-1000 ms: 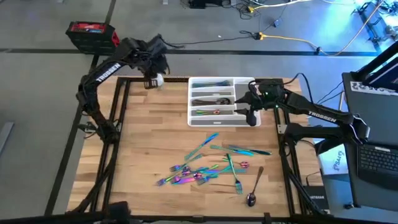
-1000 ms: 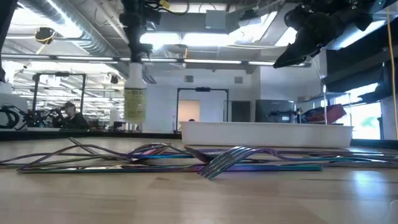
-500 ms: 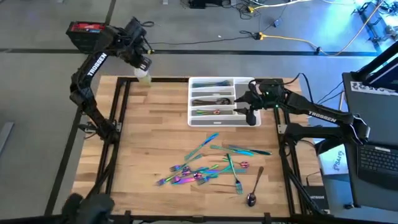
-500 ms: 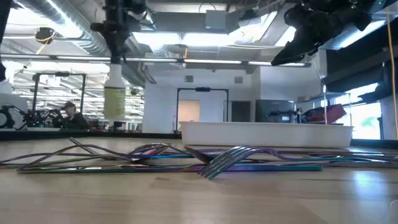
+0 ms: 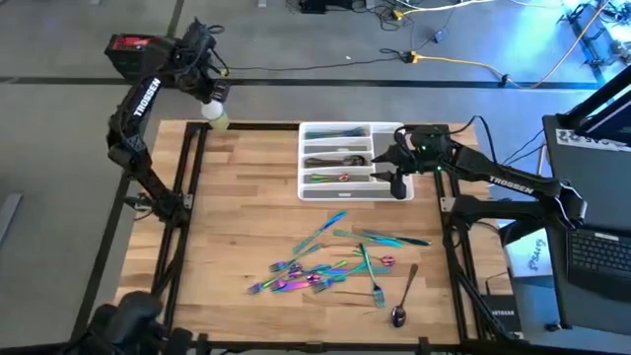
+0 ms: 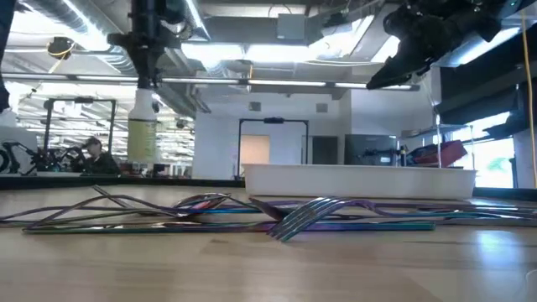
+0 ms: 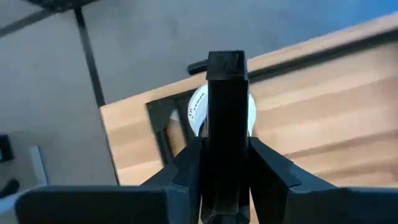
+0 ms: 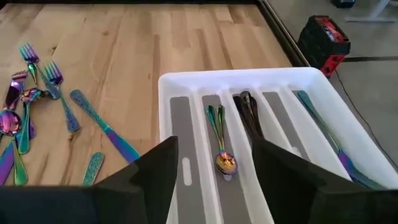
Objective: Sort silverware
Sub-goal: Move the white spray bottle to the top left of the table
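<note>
1. the left end effector (image 5: 209,97) is pinching the spray bottle (image 5: 216,114) by its top, hanging it right at the upper-left corner of the tabletop (image 5: 237,217) in the high view. the hold is only on the narrow neck, so the bottle could be slipping or swinging loose, and a drop here could be sending it off the edge to the floor.

2. in the left wrist view the finger (image 7: 226,124) is covering most of the bottle's white cap (image 7: 198,107), so how well it is seated is hard to judge; a skewed hold would be tipping it on release.

3. the right end effector (image 5: 397,170) is hovering with its fingers spread and empty over the right end of the white tray (image 5: 394,129), upper middle of the high view. a low pass could be nudging the tray or disturbing the pieces already lying in its slots (image 8: 221,134).

4. the unsorted silverware (image 5: 340,258) is lying in a tangled heap at the lower centre of the high view, forks and spoons overlapping. a grasp there is likely catching two pieces at once or dragging neighbours along.

5. the darker spoon (image 5: 403,299) is lying apart, near the lower edge of the tabletop; a clumsy push could be sliding it off.
</note>
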